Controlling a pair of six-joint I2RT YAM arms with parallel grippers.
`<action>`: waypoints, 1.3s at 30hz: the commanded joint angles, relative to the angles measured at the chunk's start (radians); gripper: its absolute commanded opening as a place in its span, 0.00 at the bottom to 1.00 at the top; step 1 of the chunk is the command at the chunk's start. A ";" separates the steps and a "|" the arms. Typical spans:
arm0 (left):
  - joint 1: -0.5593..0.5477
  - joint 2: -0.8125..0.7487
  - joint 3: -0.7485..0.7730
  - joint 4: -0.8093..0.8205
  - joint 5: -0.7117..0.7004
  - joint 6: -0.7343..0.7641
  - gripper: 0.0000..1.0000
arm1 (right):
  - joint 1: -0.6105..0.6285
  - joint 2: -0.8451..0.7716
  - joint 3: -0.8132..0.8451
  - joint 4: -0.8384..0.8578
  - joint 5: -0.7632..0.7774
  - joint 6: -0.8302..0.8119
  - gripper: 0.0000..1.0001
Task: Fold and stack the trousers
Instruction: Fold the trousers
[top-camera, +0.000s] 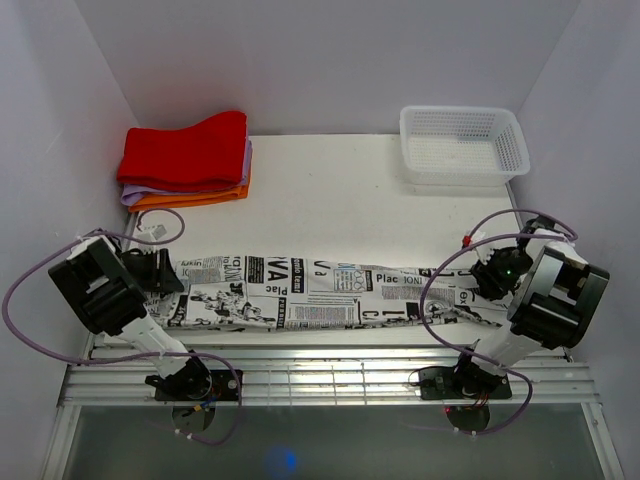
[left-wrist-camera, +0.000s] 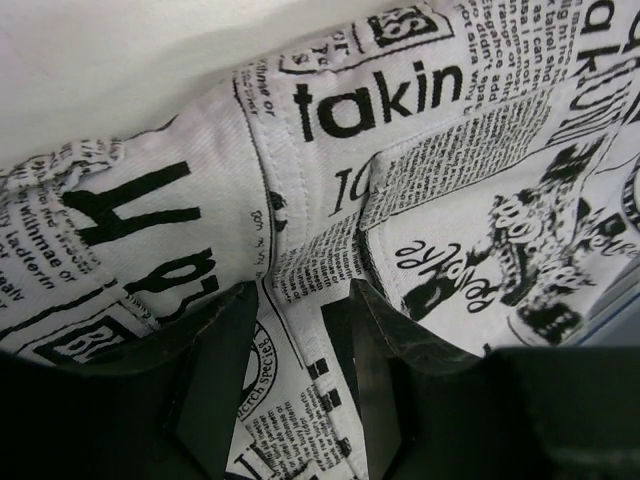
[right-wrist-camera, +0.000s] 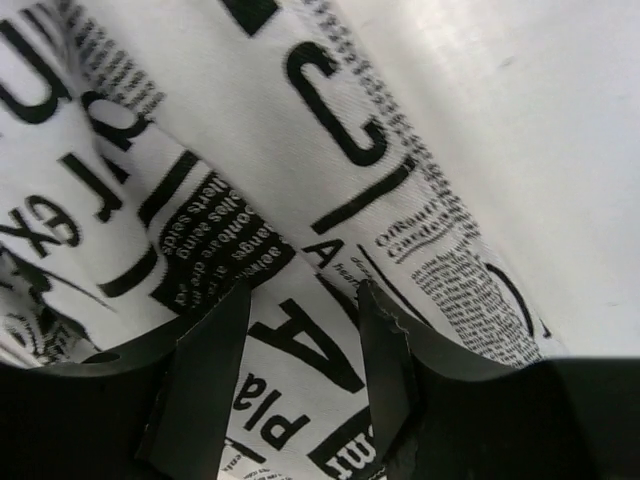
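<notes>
The trousers (top-camera: 330, 295), white with black newspaper print, lie as a long narrow strip across the front of the table, left to right. My left gripper (top-camera: 165, 272) is at their left end and my right gripper (top-camera: 490, 275) at their right end. In the left wrist view the gripper (left-wrist-camera: 303, 290) has printed fabric (left-wrist-camera: 450, 150) running up between its jaws, which are part open. In the right wrist view the gripper (right-wrist-camera: 304, 288) is likewise part open over the printed cloth (right-wrist-camera: 200, 150), beside bare table.
A stack of folded red, purple and orange cloths (top-camera: 190, 160) lies at the back left. A white mesh basket (top-camera: 462, 145) stands at the back right. A metal rail (top-camera: 330, 375) runs along the table's near edge. Purple cables loop beside both arms.
</notes>
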 joint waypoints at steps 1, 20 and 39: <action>0.006 0.110 0.080 0.242 -0.176 -0.127 0.56 | 0.023 0.057 0.107 0.102 -0.030 0.189 0.55; 0.001 -0.036 0.186 0.074 0.014 0.088 0.82 | 0.001 0.140 0.424 -0.422 -0.200 -0.181 0.52; 0.000 -0.074 -0.001 0.155 -0.039 0.142 0.82 | 0.213 0.077 0.130 -0.146 -0.026 -0.172 0.51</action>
